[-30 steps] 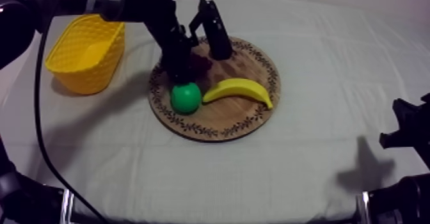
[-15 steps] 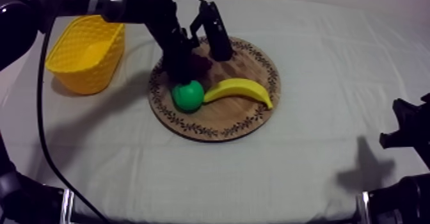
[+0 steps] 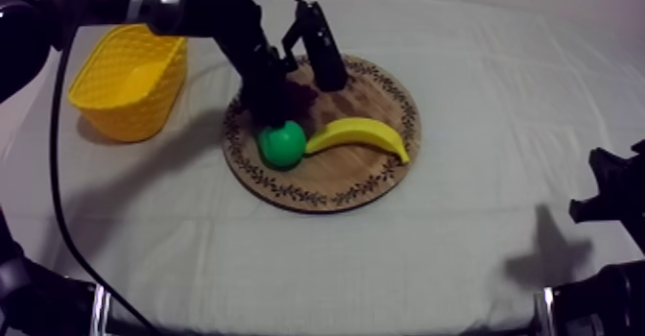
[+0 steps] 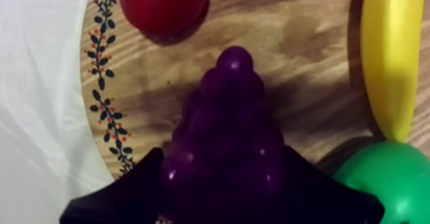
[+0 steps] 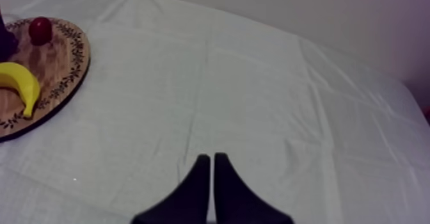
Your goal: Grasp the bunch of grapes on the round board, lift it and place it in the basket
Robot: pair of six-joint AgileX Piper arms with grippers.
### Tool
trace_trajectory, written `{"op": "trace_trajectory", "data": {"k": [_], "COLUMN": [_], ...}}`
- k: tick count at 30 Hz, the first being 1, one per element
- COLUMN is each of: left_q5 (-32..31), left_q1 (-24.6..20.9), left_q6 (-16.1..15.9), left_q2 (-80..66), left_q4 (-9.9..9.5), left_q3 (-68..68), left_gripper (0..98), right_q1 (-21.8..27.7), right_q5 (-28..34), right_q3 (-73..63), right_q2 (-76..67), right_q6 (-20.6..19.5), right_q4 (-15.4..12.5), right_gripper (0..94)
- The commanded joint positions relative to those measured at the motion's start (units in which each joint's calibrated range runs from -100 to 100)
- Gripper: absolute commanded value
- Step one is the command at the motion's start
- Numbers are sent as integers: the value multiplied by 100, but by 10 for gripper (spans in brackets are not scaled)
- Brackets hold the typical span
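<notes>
Pinching bunch of grapes [image 4: 230, 124] with left gripper [image 4: 221, 159] near wooden board's [image 4: 307, 41] rim, crowded by pear [image 4: 384, 178] just beside, with banana [image 4: 389, 54] and small red fruit [image 4: 163, 6] near. Resting with right gripper [image 5: 212, 157] pressed together over cloth [image 5: 256, 98]. Left gripper was still open half a second ago.

From above, the left arm [image 3: 230, 28] hides most of the bunch of grapes [image 3: 303, 96]; its wrist view crops the pear [image 4: 384, 182].

A purple bunch of grapes [image 4: 227, 143] lies on the round wooden board [image 3: 370, 177]; the yellow basket [image 3: 144, 109] stands upright nearby.
</notes>
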Motion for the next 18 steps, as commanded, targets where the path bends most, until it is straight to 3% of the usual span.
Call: {"op": "trace_trajectory", "data": {"k": [1,9,18], "left_q5": [-93,-315,-558], "left_q1": [-5,23,256], "left_q6": [26,192,120], "left_q2": [-75,-960,-2311], "left_q4": [-12,-73,106], "left_q3": [99,680,1374], "left_gripper": [457,455,470], "right_q1": [0,0,0], "right_q5": [-2,-2,-2], "right_q3": [-1,-1,-1], "right_q2": [-2,-2,-2], "right_q6": [2,2,1], "right_q4": [1,1,1], "right_gripper": [5,5,5]}}
